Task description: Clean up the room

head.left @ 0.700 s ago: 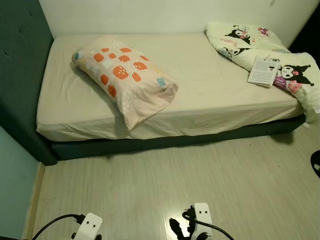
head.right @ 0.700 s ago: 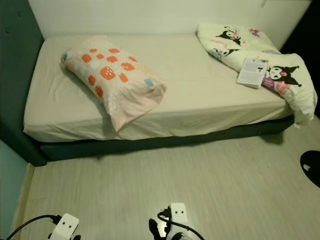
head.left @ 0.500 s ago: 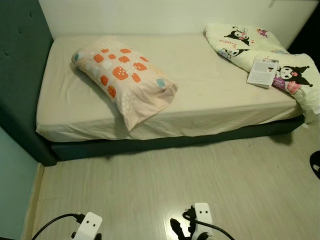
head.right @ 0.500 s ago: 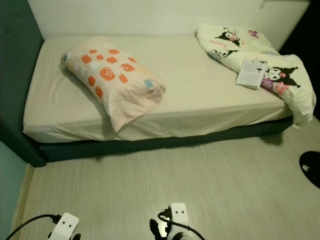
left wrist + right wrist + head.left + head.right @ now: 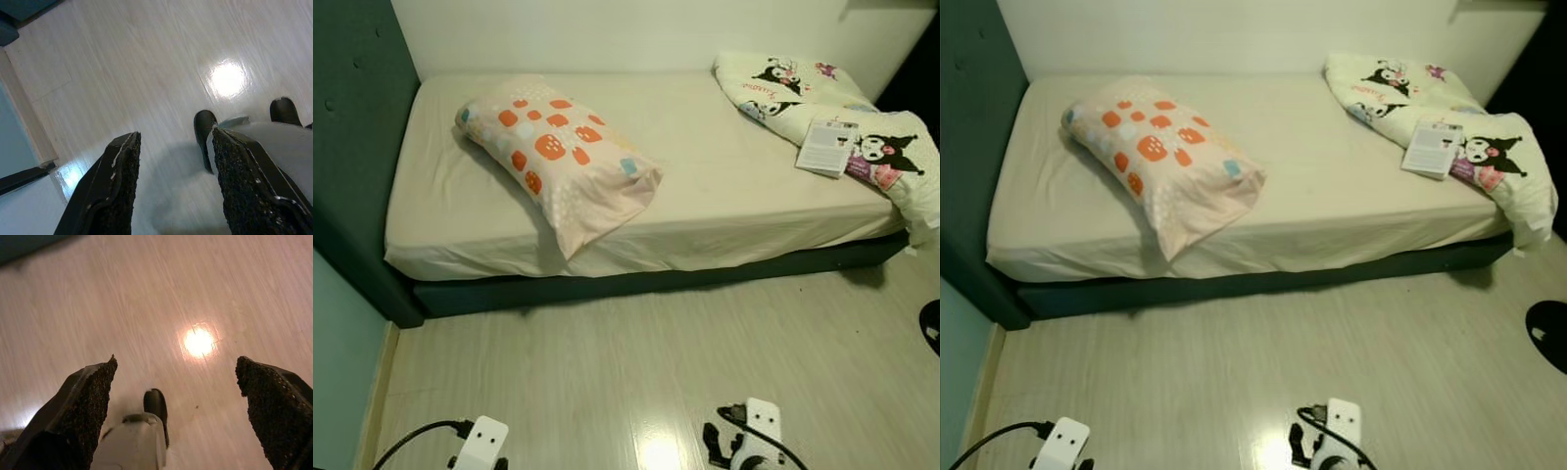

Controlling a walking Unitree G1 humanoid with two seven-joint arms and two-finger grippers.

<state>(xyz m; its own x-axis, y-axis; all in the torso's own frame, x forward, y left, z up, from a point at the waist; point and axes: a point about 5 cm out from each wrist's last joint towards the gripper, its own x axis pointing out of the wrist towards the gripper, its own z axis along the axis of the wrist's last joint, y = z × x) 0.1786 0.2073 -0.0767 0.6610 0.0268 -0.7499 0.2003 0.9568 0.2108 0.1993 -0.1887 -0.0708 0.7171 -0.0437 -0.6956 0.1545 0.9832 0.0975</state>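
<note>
A bed (image 5: pixel 724 186) with a cream sheet stands before me. A pink pillow (image 5: pixel 558 157) with orange patches lies askew on its left half. A bunched white quilt (image 5: pixel 803 93) with cartoon figures lies at the bed's right end, and a booklet (image 5: pixel 829 147) rests on it. Both arms hang low over the wooden floor, well short of the bed. The left gripper (image 5: pixel 176 134) is open with only floor between its fingers. The right gripper (image 5: pixel 176 361) is open too and holds nothing. Their white wrists, left (image 5: pixel 481 443) and right (image 5: pixel 756 426), show at the bottom edge.
A dark teal headboard (image 5: pixel 352 147) rises at the bed's left end, with a pale wall (image 5: pixel 337 372) and skirting below it. A black object (image 5: pixel 1549 333) lies on the floor at the far right. Bare wooden floor (image 5: pixel 636 352) stretches between me and the bed.
My right arm has swung to the right along the bottom edge. The left arm, pillow, quilt and booklet stay as they were.
</note>
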